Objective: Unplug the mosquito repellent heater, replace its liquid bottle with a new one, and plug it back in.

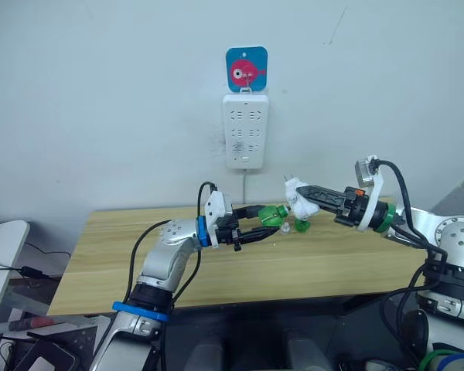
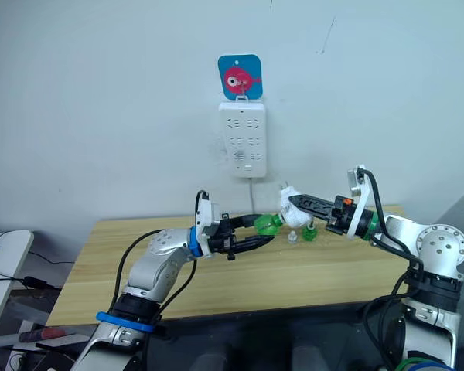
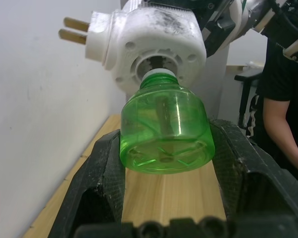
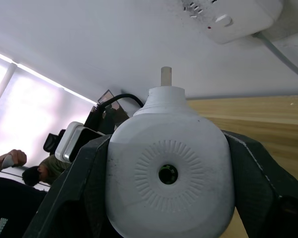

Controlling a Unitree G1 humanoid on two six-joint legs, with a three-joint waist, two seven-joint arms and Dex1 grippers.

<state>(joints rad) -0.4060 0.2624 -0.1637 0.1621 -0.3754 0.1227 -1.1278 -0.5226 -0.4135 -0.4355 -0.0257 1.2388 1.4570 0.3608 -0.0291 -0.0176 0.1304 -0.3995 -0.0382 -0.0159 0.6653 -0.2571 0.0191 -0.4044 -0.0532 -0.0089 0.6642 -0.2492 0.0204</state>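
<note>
Wall [image 1: 100,93]: plain white, lightly scuffed | Table [image 1: 317,267]: light wood, set against wall | Wall fixture: white power strip [image 1: 245,130] hung under blue-pink hook plaque [image 1: 246,69] | Side: white table edge [image 1: 4,239], cables beneath

White heater [image 3: 154,44], clear green bottle [image 3: 165,130], black tools, pale wooden table [image 1: 240,267]

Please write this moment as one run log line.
left end effector: holds green bottle | right end effector: holds heater | heater: unplugged
</note>
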